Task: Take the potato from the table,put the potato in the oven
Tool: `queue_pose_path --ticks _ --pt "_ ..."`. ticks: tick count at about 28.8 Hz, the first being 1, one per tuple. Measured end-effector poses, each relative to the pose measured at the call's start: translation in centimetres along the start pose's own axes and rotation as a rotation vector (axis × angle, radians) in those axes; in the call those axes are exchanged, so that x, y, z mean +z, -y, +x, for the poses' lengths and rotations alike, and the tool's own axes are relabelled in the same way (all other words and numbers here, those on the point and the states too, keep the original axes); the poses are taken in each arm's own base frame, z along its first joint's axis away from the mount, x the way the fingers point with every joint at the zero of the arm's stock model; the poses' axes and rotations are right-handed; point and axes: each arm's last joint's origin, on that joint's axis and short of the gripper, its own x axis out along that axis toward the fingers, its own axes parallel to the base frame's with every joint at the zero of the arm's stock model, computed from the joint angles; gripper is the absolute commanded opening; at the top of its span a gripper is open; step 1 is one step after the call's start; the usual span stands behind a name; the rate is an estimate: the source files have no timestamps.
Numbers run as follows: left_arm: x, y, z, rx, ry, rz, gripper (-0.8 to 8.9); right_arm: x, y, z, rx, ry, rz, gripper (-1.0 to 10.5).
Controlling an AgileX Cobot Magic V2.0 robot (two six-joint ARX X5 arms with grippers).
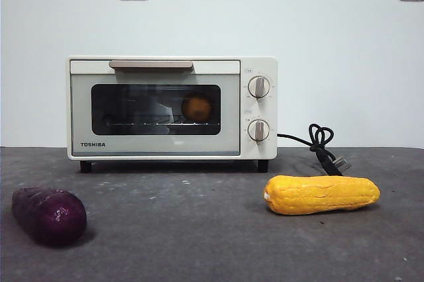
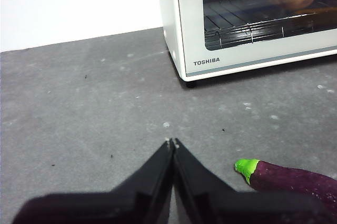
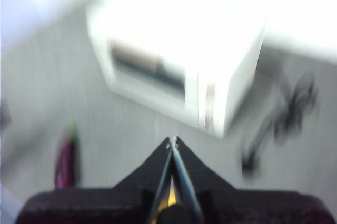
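purple vegetable (image 1: 48, 215) nearest, potato (image 1: 197, 108) inside shut oven (image 1: 172, 108) — stem only in left wrist view

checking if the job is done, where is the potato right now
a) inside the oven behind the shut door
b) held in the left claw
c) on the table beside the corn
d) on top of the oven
a: the potato shows through the dark glass of the oven, sitting on the rack with the door shut, and both claws are shut and hold nothing.

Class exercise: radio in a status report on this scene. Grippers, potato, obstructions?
Left gripper shut, empty, above table. Right gripper shut, empty. Round tan-orange potato on rack inside closed cream-white toaster oven. Nothing obstructing.
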Motion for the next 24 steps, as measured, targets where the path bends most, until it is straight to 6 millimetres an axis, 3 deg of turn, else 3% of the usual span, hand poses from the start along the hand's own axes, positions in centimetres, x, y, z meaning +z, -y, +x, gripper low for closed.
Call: queue_pose_path --ticks 4,11,19,24 --pt "0.0 0.0 0.0 0.0 0.0 0.0 -0.04 -3.8 1.6 -1.1 -0.134 0.192 0.009 0.0" --pt "0.0 0.0 0.0 0.0 0.0 0.0 -0.04 -11.0 2.2 0.9 -0.221 0.357 -0.047 0.0" --pt "0.0 0.0 0.0 0.0 0.0 0.0 -0.04 -20.1 2.8 4.3 -0.338 0.362 -0.003 0.0" --pt "0.0 0.0 0.0 0.0 0.0 0.0 -0.04 -24.2 3.0 5.8 -0.358 0.325 0.04 0.0"
